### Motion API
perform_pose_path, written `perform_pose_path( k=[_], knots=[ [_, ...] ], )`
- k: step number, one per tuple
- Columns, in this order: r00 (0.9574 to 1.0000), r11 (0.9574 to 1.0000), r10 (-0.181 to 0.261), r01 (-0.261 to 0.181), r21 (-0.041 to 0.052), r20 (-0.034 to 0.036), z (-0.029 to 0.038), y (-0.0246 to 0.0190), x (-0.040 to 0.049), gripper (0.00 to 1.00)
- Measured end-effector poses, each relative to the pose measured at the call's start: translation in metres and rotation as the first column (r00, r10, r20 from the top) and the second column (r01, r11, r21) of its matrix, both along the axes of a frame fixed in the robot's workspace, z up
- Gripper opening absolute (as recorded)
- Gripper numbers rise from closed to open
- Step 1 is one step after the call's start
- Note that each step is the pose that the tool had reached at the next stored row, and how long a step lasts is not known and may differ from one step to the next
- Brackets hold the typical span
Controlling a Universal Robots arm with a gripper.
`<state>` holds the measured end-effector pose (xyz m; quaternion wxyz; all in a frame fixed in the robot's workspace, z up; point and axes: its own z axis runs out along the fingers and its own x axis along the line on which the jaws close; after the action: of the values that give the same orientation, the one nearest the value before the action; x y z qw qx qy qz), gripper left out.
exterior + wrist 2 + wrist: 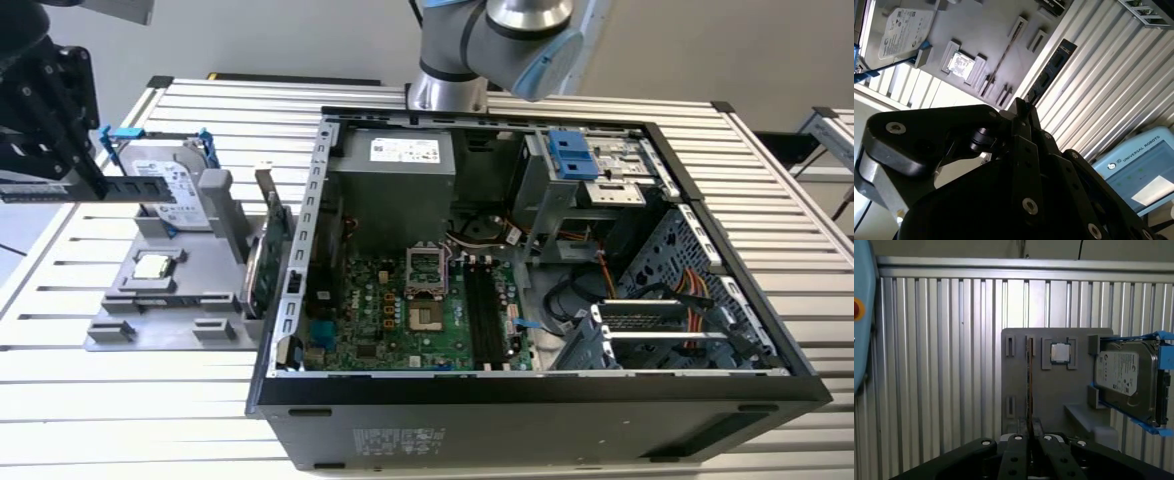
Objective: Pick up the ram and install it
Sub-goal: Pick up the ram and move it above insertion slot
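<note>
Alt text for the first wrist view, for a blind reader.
The gripper clamps the ram, seen edge-on, in front of a grey holder carrying a processor chip and a blue-framed hard drive, on a slatted metal table.

- A thin, dark, narrow stick, the ram (100,189) is held roughly level at the exterior view's left.
- Its middle is clamped by the gripper (1030,426).

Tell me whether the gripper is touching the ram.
Touching. In the second wrist view the gripper pinches the ram near its middle, with no gap between them.
</note>
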<state>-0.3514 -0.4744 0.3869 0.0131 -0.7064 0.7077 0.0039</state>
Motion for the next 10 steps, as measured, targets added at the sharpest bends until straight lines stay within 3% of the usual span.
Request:
perform_pose_path(
  k=[10],
  knots=[
    [1.0, 1.0, 0.0, 0.0, 0.0001, 0.0, -0.0001, 0.0, 0.0117, 0.0]
  ],
)
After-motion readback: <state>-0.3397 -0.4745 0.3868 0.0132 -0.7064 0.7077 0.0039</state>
